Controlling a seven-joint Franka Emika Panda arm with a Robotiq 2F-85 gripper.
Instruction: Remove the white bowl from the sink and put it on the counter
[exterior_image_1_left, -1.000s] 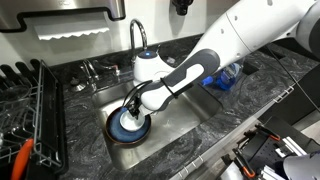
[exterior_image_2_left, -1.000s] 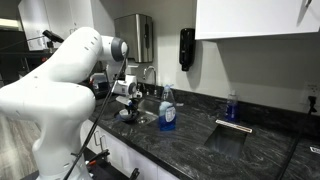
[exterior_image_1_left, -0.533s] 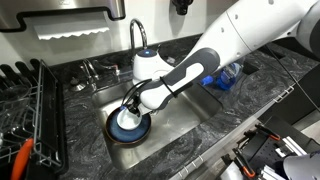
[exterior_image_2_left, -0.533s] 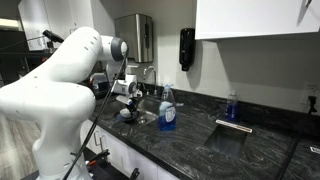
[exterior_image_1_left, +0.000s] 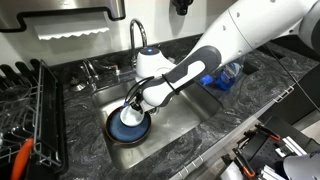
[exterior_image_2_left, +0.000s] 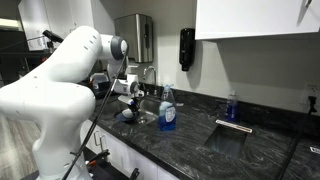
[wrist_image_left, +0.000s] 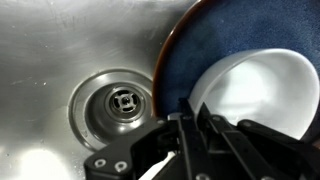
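hand (wrist_image_left: 188, 122): narrow, seems to pinch white bowl (wrist_image_left: 262, 85) rim | dark plate (wrist_image_left: 205, 45) under bowl | drain (wrist_image_left: 121, 101) beside hand, in sink (wrist_image_left: 40, 60)

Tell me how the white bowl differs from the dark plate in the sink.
Colour: the bowl is plain white, while the plate is dark blue with a darker rim.
Size: the bowl is clearly smaller, and the plate is wider.
Position: the bowl lies on the plate, while the plate lies on the sink floor beside the drain.
Both are round and both are inside the sink.
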